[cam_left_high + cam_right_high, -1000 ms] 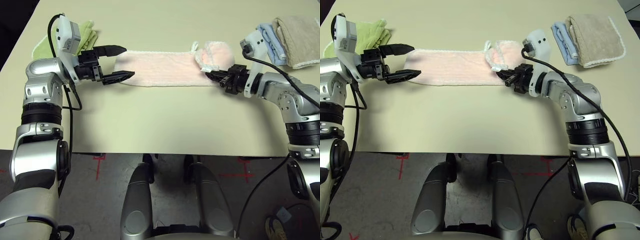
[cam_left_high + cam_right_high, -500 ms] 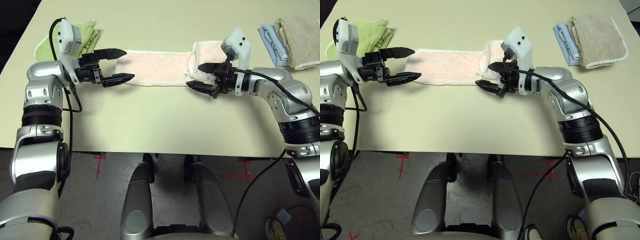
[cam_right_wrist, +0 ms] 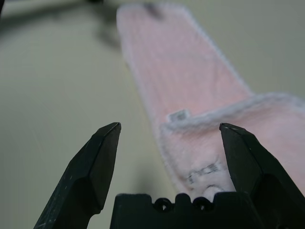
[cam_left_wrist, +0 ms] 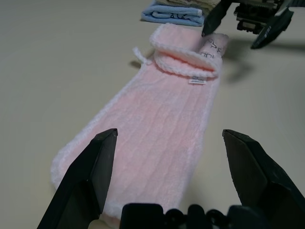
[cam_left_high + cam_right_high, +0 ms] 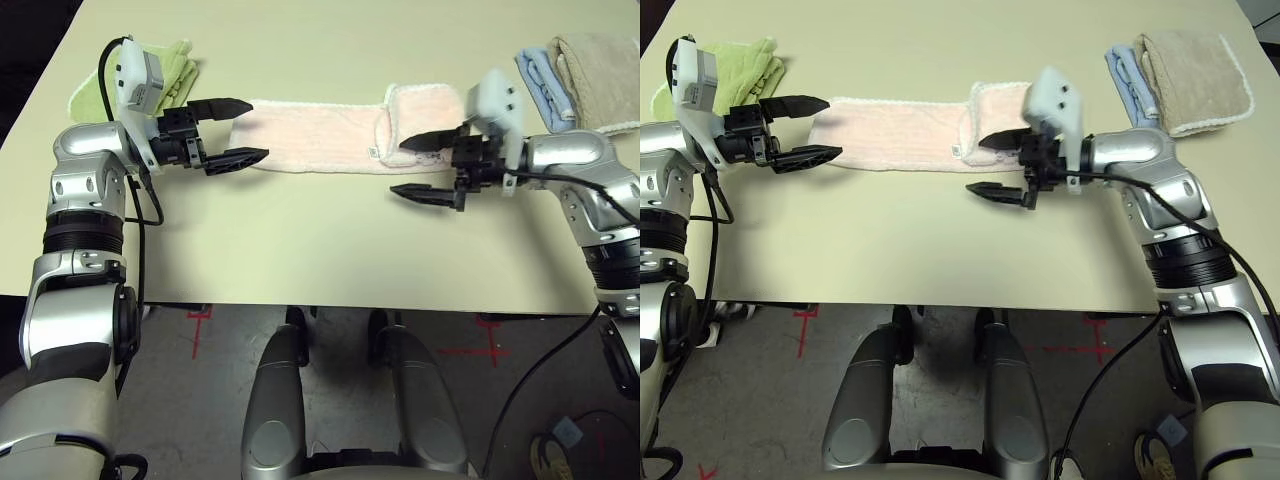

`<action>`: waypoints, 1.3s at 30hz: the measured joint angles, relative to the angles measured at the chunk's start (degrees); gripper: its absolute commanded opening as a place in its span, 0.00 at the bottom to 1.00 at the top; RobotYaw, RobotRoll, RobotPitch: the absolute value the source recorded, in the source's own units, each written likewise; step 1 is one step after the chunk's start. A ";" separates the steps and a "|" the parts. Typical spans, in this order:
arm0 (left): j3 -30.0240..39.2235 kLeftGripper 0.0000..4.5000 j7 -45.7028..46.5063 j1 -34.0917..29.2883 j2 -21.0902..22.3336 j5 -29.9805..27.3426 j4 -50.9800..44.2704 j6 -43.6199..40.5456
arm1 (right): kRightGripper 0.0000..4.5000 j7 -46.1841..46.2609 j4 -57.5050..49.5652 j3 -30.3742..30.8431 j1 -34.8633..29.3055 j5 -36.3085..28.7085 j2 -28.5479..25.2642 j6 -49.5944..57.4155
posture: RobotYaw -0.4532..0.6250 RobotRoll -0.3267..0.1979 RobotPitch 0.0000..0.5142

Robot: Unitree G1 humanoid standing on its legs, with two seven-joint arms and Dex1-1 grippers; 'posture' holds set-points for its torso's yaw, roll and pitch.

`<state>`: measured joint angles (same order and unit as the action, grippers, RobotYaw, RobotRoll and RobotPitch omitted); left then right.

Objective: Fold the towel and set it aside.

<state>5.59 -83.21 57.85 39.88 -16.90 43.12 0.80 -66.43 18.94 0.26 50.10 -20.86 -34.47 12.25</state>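
Towel: the pink towel (image 5: pixel 330 135) lay as a long narrow strip across the far half of the table (image 5: pixel 320 250), its 3 o'clock end turned back over itself in a short flap.
Left gripper: the left gripper (image 5: pixel 235 130) hung spread wide at the strip's 9 o'clock end, holding nothing.
Right gripper: the right gripper (image 5: pixel 418 167) was splayed and empty, just off the flap on its near side.
Risk: the flap looked short and loose, so it might spring open or skew if the next grasp catches only one layer; a pinch at one corner would probably drag the strip crooked.
Material: fluffy terry, faintly ribbed, with white stitched edging, a small white tag (image 4: pixel 196 80) and dark lettering on the flap.
Neighbours: a green folded towel (image 5: pixel 170 72) at 10 o'clock; blue (image 5: pixel 545 75) and beige (image 5: pixel 600 65) folded towels at 2 o'clock.
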 measured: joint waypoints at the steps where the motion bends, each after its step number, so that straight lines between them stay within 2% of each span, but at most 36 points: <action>1: -0.01 1.00 -0.01 -0.03 0.02 0.00 -0.07 -0.04 | 0.99 0.78 1.47 -1.52 0.87 -1.00 0.99 -0.33 | 0.41 0.62 0.70; 4: -0.07 1.00 0.00 -0.07 0.00 0.00 -0.41 -0.23 | 0.99 2.35 5.91 -5.72 3.52 -3.24 2.63 -1.73 | 0.42 0.62 0.70; 10: -0.03 1.00 0.00 -0.12 0.28 0.00 -0.97 -0.39 | 0.99 -3.73 25.68 -8.82 6.16 -0.54 -1.47 -20.38 | 0.43 0.62 0.70; 15: -0.05 1.00 -0.20 -0.12 0.39 0.00 -1.57 -0.64 | 0.62 -10.24 37.60 -9.86 8.54 0.69 -3.60 -27.22 | 0.43 0.62 0.71; 22: -0.06 1.00 -0.34 -0.11 0.39 0.01 -1.58 -0.82 | 0.02 -15.93 40.03 -9.69 9.12 1.77 -2.62 -28.74 | 0.42 0.62 0.72; 31: 0.07 1.00 0.37 -0.05 -1.11 -0.05 -1.55 -0.22 | 0.01 -15.95 44.79 -9.18 15.85 4.52 3.52 -31.25 | 0.44 0.62 0.73; 36: 0.11 1.00 0.36 -0.06 -1.51 -0.13 -1.66 -0.23 | 0.01 -13.97 48.82 -7.04 18.76 8.22 8.23 -31.61 | 0.46 0.62 0.74; 39: 0.09 1.00 0.33 -0.09 -1.88 -0.17 -1.99 -0.45 | 0.01 -11.14 50.27 -5.28 19.66 11.18 9.12 -31.59 | 0.48 0.62 0.74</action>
<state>5.68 -82.88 57.76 38.00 -17.07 41.13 0.34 -77.57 69.21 -5.03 69.76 -9.68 -25.35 -19.34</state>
